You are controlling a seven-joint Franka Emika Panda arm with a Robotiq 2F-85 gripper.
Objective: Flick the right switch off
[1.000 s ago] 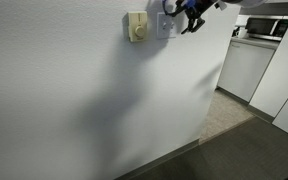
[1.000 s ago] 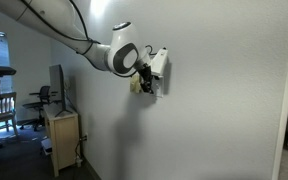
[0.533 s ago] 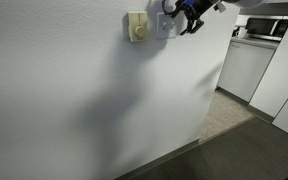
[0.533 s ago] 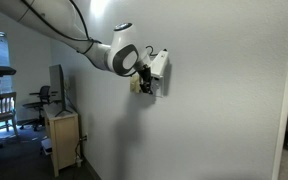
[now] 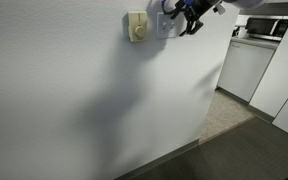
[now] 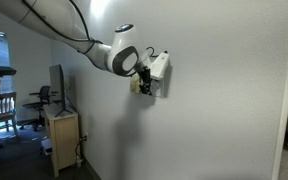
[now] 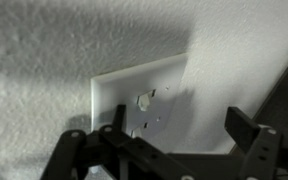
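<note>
Claw (image 7: 181, 128) spread open, I am hovering at the right switch (image 7: 144, 100), risking a finger glancing off its white plate (image 7: 112, 92) if my approach is misaligned.

The right switch (image 7: 142, 101), a small white toggle, is seen centred in its white wall plate (image 7: 109, 95), mounted toward 12 o'clock in the exterior view.

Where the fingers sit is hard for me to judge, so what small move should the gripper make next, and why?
Probably ease the gripper closer to the white wall plate, bringing a finger onto the right switch. In the wrist view its open fingers straddle the toggle, and none visibly touches it.
</note>
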